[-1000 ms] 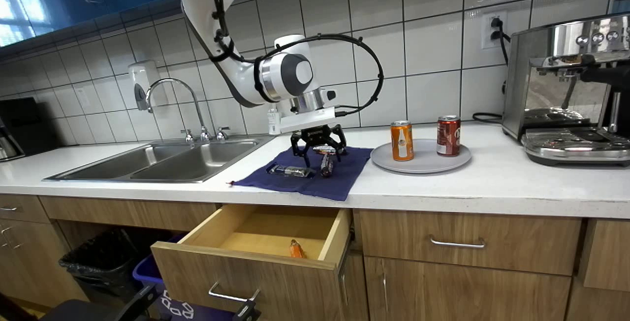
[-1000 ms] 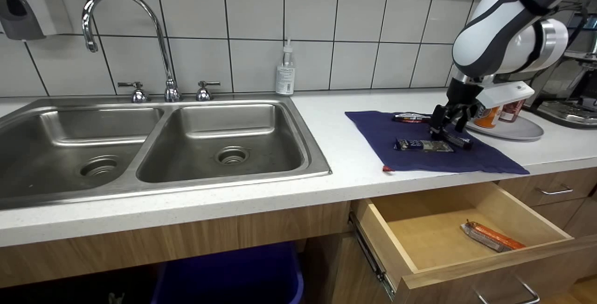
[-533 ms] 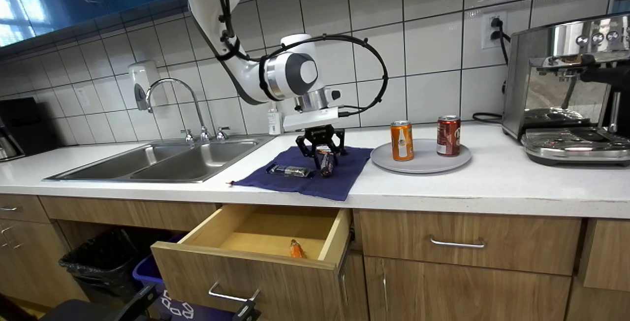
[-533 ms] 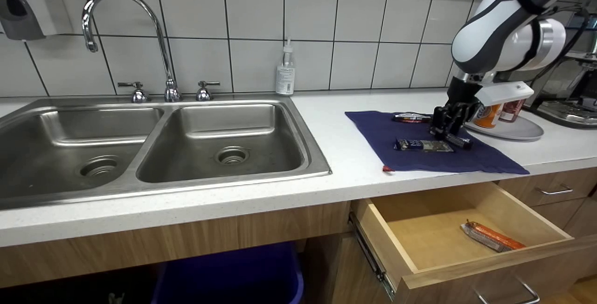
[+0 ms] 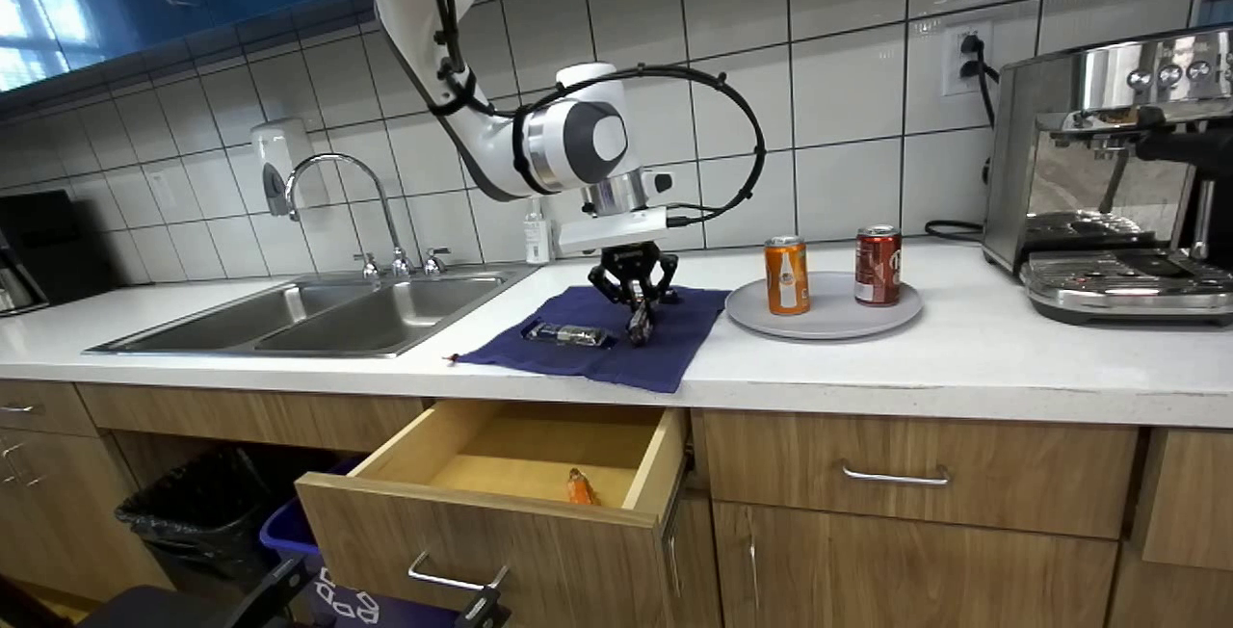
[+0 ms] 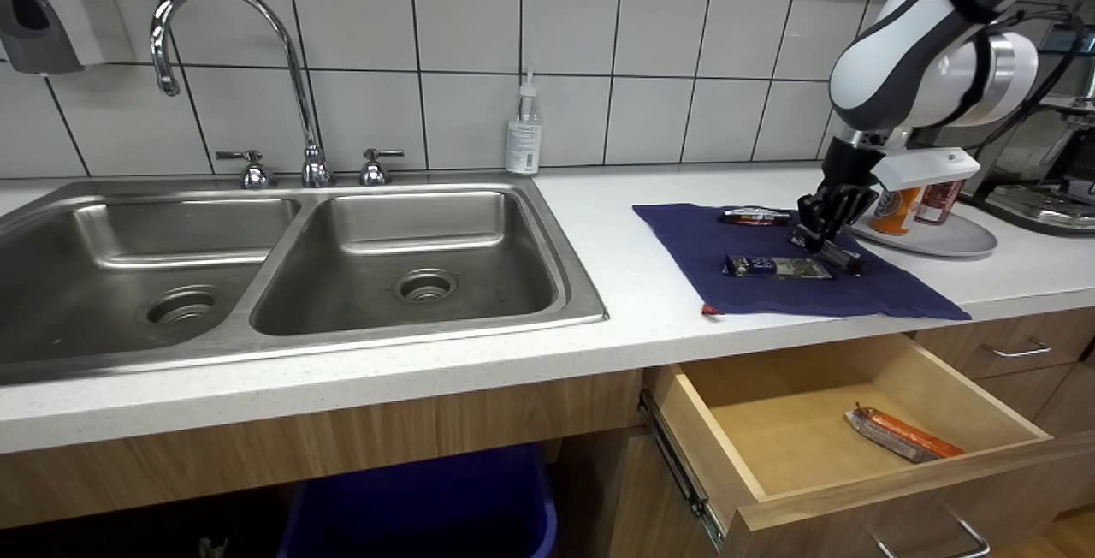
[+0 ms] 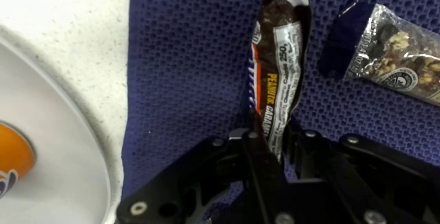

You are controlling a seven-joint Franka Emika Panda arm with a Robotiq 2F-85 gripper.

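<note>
1. Hand: my gripper (image 7: 273, 138) is gripping the dark-brown candy bar (image 7: 280, 62), its jaws pressing on the wrapper from either side.

2. Location: the bar is lying over the navy cloth (image 7: 185, 62), running from the top centre of the wrist view down between the jaws. In both exterior views it is showing directly beneath the gripper. Whether the pinched end is lifting off the cloth, I cannot tell.

3. Grip: I am holding the bar across its narrow way; on a long, slim piece this is, in my judgement, giving the surest purchase. A panel of small print is facing up and the large lettering is facing left, suggesting that the bar is resting on its edge.

4. Neighbours: a clear-wrapped nut bar (image 7: 402, 52) is lying apart at the right of the wrist view, untouched. A further wrapped bar (image 6: 755, 216) is lying at the cloth's back, right of centre in an exterior view. The textured cloth is probably stopping slick wrappers from sliding.

5. Plate: beside the cloth, the grey plate (image 7: 68, 131) is occupying the lower left of the wrist view. It is bearing an orange can (image 5: 787, 275) and a red can (image 5: 878, 267), both standing upright, presumably for stability.

6. Drawer: at the lower right of an exterior view, the drawer (image 6: 787, 421) is standing pulled out, exposing an orange-wrapped bar (image 6: 905, 434) lying flat inside.
</note>
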